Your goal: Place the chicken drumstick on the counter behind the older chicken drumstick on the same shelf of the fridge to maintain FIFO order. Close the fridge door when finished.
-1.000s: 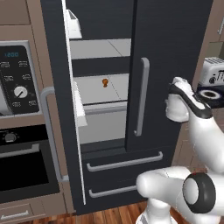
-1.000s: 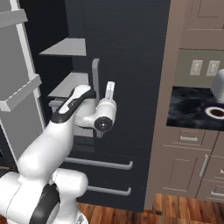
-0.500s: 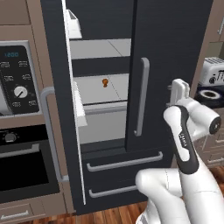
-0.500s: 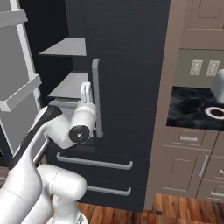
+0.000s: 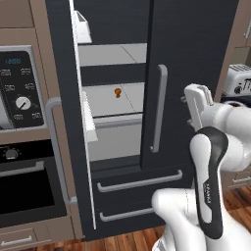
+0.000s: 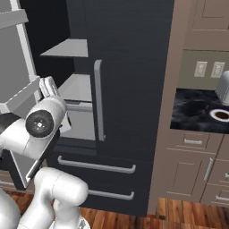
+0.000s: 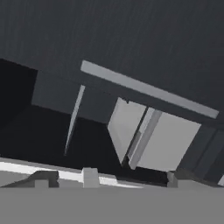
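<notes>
- Standing open on its left door, the fridge (image 5: 196, 44) has its right door shut; the shelf (image 5: 110, 100) inside is lit and easy to see.
- Beside the fridge on the right runs the counter (image 6: 197, 112), black marble; no drumstick can be made out on it from these views, so I cannot tell where the new one lies.
- Raised before the shut right door, the gripper (image 5: 195, 105) points at the fridge; whether it is released or clenched I cannot tell.
- On the shelf, a small orange-brown older drumstick (image 5: 117, 91) sits toward the back.
- Judged step: the arm is swinging left, away from the counter, toward the open side of the fridge. Next, bring the gripper to the open left door and push it shut.
</notes>
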